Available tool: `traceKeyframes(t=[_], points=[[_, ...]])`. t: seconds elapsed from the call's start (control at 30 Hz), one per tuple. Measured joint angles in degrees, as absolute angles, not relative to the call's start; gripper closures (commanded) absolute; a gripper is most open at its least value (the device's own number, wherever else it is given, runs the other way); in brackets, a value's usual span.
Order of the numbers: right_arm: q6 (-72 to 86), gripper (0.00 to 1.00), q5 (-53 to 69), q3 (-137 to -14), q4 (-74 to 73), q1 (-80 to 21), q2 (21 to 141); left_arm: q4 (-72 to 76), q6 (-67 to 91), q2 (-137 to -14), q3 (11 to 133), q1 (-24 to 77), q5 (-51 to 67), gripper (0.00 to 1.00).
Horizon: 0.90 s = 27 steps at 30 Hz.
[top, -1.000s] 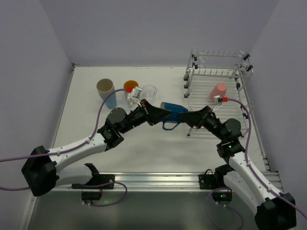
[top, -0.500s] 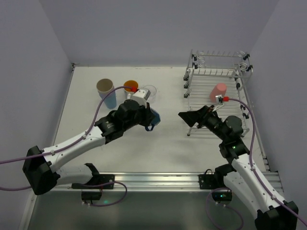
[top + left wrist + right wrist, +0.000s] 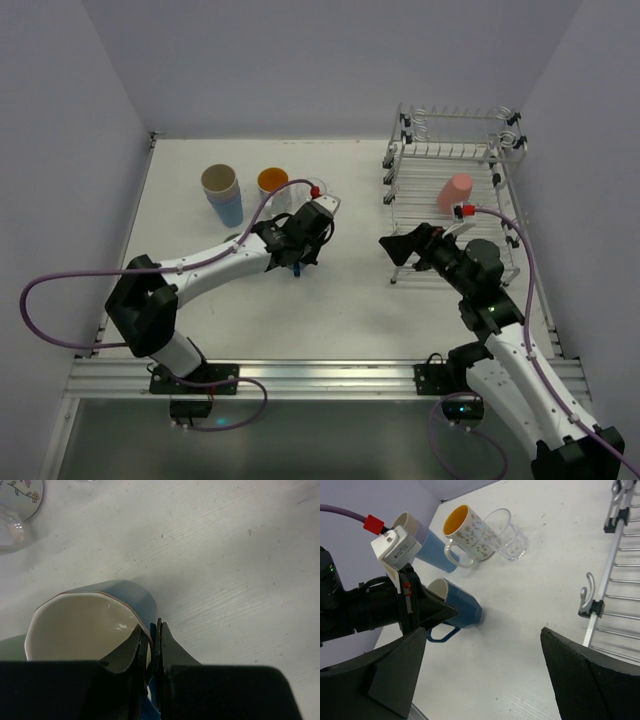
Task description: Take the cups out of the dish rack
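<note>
White table [image 3: 350, 320]: left gripper [image 3: 150, 630] pinches rim of blue mug [image 3: 462, 611]; right gripper [image 3: 389, 252] hangs spread apart.

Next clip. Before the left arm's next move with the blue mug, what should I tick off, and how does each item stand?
1. Grip: ok. The left hand pinches the wall of the dark-blue mug, one finger inside the rim and one outside.
2. Mug upright: ok. Its opening faces up.
3. Mug resting on the table: cannot tell.
4. Room around it: ok. The clear glass and orange-inside mug stand apart from it.
5. Right hand free: ok. It is open and empty.
6. Dish rack unloaded: not ok. The pink cup is in it.
</note>
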<state>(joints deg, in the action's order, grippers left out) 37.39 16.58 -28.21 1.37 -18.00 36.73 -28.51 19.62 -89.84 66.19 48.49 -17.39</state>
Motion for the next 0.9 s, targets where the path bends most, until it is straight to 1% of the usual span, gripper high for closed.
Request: traceKeyframes(t=[0.27,0.3,0.37,0.43,0.47,0.53,0.57,0.67,0.73,0.8,0.83,0.87,0.9], points=[[33.2,0.03,9.6,-30.3,-2.8,-18.0,39.1,-28.3,17.5,-94.8,68.9,46.2,-17.0,0.99],[32.8,0.03,8.6,-30.4,-3.0,-18.0,39.7,-28.3,17.3,-95.3,69.1,46.0,-17.0,0.95],[31.8,0.04,6.6,-30.9,-3.5,-17.9,41.1,-28.3,17.0,-95.8,69.3,45.7,-17.1,0.93],[30.6,0.05,4.7,-31.8,-4.3,-17.5,42.8,-28.5,16.9,-96.0,69.4,45.5,-17.1,0.89],[29.9,0.05,3.6,-32.3,-4.6,-17.1,43.6,-28.6,16.9,-96.0,69.5,45.5,-17.1,0.84],[28.7,0.06,1.5,-33.3,-5.3,-15.6,44.8,-28.6,16.8,-96.0,69.7,45.4,-17.1,0.80],[28.2,0.07,0.4,-33.8,-5.6,-14.7,45.2,-28.7,16.8,-96.0,69.9,45.4,-17.2,0.76],[26.7,0.08,-1.7,-35.5,-5.8,-11.2,46.8,-28.4,16.8,-96.0,70.1,45.4,-17.3,0.70],[26.1,0.10,-1.9,-36.5,-5.4,-7.6,48.6,-28.2,16.7,-96.0,70.4,45.4,-17.4,0.69],[25.6,0.10,-2.0,-36.9,-4.8,-4.0,50.4,-28.1,16.7,-96.0,70.6,45.4,-17.5,0.66],[25.4,0.10,-2.0,-36.9,-4.6,-2.7,51.1,-28.1,16.7,-96.0,70.6,45.4,-17.5,0.63],[25.0,0.11,-2.1,-36.9,-4.4,-1.6,52.0,-28.1,16.7,-96.0,70.7,45.4,-17.6,0.54],[24.5,0.11,-2.2,-36.9,-4.1,-1.0,52.9,-28.2,16.4,-96.0,70.7,45.4,-17.5,0.49]])
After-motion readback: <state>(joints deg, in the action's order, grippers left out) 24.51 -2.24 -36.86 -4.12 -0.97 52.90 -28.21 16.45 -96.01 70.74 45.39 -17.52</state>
